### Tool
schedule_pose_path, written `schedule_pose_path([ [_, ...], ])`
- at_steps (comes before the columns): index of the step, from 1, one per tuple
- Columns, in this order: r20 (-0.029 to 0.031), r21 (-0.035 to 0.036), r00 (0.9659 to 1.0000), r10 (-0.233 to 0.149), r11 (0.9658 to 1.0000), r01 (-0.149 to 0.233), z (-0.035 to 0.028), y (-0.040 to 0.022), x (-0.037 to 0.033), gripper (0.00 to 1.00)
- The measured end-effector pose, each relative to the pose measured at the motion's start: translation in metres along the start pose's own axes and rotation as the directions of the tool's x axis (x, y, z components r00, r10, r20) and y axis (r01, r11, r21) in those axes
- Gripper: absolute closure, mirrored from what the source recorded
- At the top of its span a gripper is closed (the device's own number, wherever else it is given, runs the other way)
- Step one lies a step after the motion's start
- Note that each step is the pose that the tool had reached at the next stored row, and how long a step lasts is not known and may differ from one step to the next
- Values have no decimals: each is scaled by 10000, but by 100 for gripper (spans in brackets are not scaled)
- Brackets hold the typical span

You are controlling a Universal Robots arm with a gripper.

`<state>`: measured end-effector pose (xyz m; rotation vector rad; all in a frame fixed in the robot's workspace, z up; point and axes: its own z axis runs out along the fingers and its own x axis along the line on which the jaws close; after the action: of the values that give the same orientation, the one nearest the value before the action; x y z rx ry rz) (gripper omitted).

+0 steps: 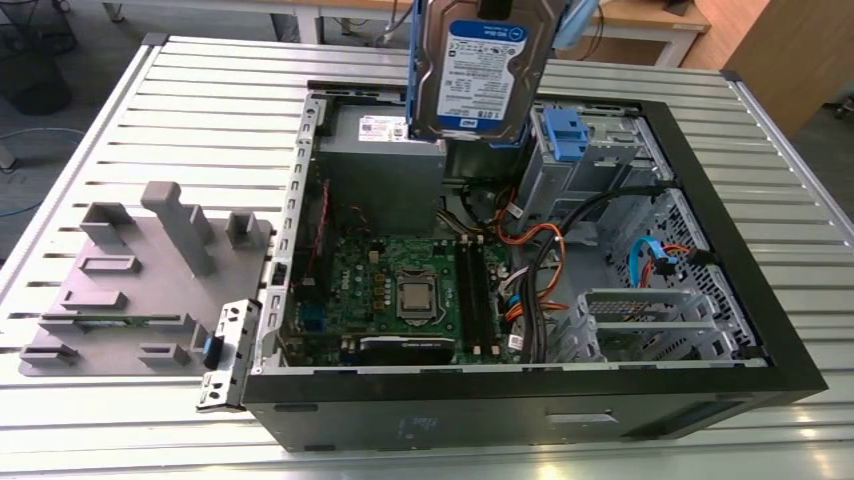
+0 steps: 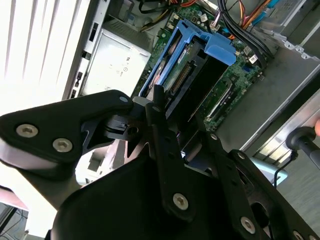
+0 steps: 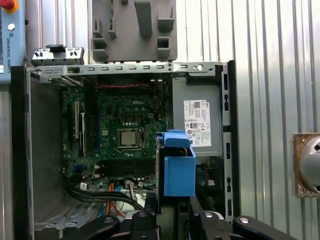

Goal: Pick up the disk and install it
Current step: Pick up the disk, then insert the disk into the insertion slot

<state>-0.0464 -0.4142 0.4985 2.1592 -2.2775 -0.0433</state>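
Disk: the disk [image 1: 474, 85] is hanging upright in the air over the far part of the open computer case [image 1: 787, 370]. It is touching nothing inside, and its upper end is running past the top edge of the exterior view.
Disk label: a white-and-blue sticker [image 1: 491, 60] is facing the exterior camera and covering most of the flat face. It is carrying a blue band at the top, another along the lower edge, and rows of fine print between them.
Side rails: blue plastic rails [image 2: 205, 42] are running along both long edges of the disk. In the first wrist view they are showing as a blue block [image 3: 179, 170] over the border between board and supply box.
Gripper: the gripper [image 2: 150, 117] is pinching the disk's upper end between its black fingers [image 2: 157, 107] and carrying its weight.
Power-supply box: the grey box [image 1: 380, 165] is sitting in the case just behind the disk's lower corner, wearing a white sticker [image 1: 383, 127] with dark print.
Blue latch: a blue latch [image 1: 563, 135] is sitting on the metal drive cage, just to the exterior view's right of the disk.
Motherboard: the green board [image 1: 387, 270] is lying flat on the case floor, with the processor socket [image 1: 416, 295] near its middle.
Cables: orange wires [image 1: 534, 235] and a blue cable [image 1: 650, 255] are looping beside the board.
Fixture: a grey moulded holder [image 1: 134, 270] is resting on the slatted metal table [image 1: 200, 90], against the case's side at the exterior view's left.
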Motion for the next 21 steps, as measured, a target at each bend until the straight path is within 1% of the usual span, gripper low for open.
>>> schedule_pose_path([
  [4, 0, 0, 10000, 1, 10000, -1, -2, -6, 118, 65],
  [7, -1, 0, 10000, 0, 10000, 0, -4, -12, 226, 65],
  [21, 2, 1, 10000, 1, 10000, -1, -8, -44, 826, 65],
])
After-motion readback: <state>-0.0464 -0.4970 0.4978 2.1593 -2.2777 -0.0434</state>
